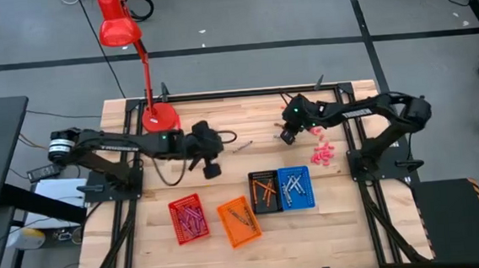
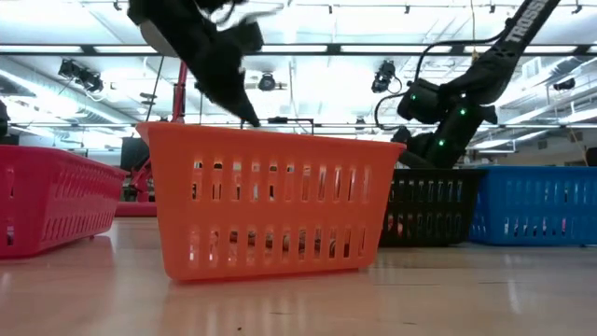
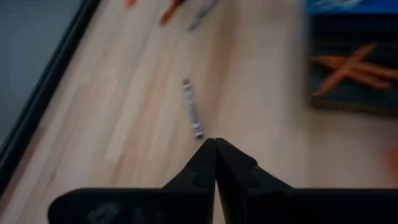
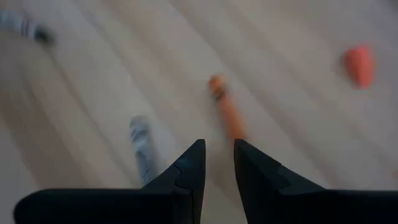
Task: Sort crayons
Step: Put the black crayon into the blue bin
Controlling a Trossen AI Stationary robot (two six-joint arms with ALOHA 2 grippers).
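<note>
An orange crayon (image 4: 227, 109) lies loose on the bare wood just ahead of the right gripper (image 4: 217, 155), its long axis running away from the fingertips and slightly aslant to them, the near end almost in line with the gap. A grey crayon (image 4: 143, 149) lies just beside it, close to one finger, so a closing grasp on the orange one risks nudging the grey. The right gripper's fingers stand a small way apart and hold nothing. In the high view this gripper (image 1: 288, 134) hovers over the far middle of the table (image 1: 347, 228), with a heap of pink crayons (image 1: 323, 153) near it toward the right arm's base.

The left gripper (image 3: 215, 146) has its fingers pressed together with nothing between them. Another grey crayon (image 3: 193, 111) lies just ahead of its tips, long axis pointing roughly away from them. From above the left gripper (image 1: 211, 168) sits left of centre, with the red lamp (image 1: 159, 116) behind it.

The right arm seems the nearer to a pick. Four small baskets stand toward the near edge: red basket (image 1: 188, 219), orange basket (image 1: 239, 221), black basket (image 1: 265, 191) holding orange crayons, and blue basket (image 1: 295, 187). Open wood separates the loose crayons from the baskets, leaving free room for carrying.
</note>
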